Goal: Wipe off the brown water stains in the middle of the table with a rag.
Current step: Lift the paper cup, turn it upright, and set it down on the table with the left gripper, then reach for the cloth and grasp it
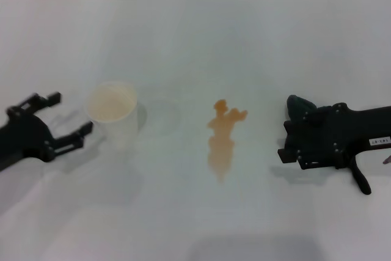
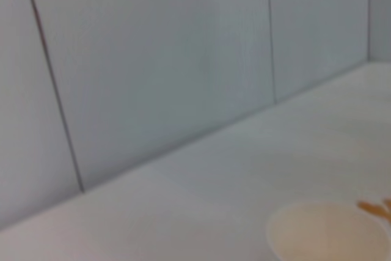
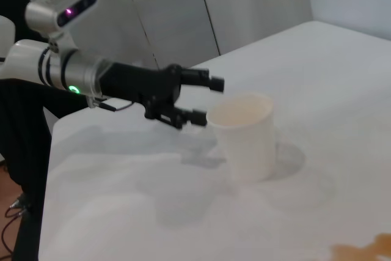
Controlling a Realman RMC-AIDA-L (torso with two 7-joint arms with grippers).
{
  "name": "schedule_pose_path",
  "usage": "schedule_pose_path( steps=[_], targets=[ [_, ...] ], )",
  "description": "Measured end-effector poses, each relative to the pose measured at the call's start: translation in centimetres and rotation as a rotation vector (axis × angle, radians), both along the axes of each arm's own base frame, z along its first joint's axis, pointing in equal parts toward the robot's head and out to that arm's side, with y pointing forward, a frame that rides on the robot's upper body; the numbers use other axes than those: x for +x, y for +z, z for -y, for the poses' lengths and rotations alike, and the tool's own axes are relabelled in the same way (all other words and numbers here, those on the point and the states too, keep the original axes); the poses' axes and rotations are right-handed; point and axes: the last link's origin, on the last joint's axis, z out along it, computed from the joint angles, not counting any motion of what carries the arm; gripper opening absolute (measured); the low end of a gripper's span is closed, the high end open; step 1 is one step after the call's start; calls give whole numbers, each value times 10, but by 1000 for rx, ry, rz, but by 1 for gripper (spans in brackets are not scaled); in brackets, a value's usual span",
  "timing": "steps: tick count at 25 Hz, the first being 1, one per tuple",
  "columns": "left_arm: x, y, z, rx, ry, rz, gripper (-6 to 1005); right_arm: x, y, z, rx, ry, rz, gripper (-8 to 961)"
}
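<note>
Right end effector (image 1: 292, 128) part open above the rag (image 1: 299, 107), low over the worktop (image 1: 195, 35), with the brown water stains (image 1: 222, 139) well off its tip toward the middle, not yet touched. Left end effector (image 1: 64, 121) spread open, just beside a white paper cup (image 1: 113, 112) at its fingertips. Risk: too little cloth protruding from the grip, leaving bare fingers dragging through the liquid and smearing it wider; also a bumped cup from any left-arm motion. Most of the rag hidden behind the gripper body; cloth absent from both wrist views; stain only partly caught there.
</note>
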Motion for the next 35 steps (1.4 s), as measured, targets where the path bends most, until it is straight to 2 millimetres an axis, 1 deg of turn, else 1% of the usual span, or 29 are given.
schedule_pose_path(
  steps=[2, 4, 7, 9, 13, 16, 20, 24, 30, 35],
  targets=[
    [5, 13, 2, 28, -24, 16, 883, -1, 0, 0, 1, 1, -7, 627],
    [11, 20, 1, 37, -61, 28, 884, -2, 0, 0, 3, 2, -14, 627],
    [24, 33, -4, 50, -125, 64, 883, -4, 1, -1, 6, 4, -28, 628],
    [32, 41, -11, 47, -148, 96, 882, -7, 2, -2, 8, 7, -43, 628],
    [50, 60, -25, 2, -184, 137, 880, -21, 8, -4, 21, 28, -87, 628],
    [63, 66, -37, -46, -205, 132, 879, -28, 14, -6, 33, 26, -98, 628],
    [81, 67, -53, -133, -232, 89, 879, -33, 20, -9, 42, 6, -97, 627],
    [95, 61, -61, -244, -266, 39, 880, -36, 22, -12, 44, -8, -91, 625],
    [105, 50, -63, -418, -278, -51, 879, -36, 26, -16, 64, -23, -90, 622],
    [114, 40, -59, -521, -296, -70, 879, -34, 26, -17, 70, -37, -89, 620]
  ],
)
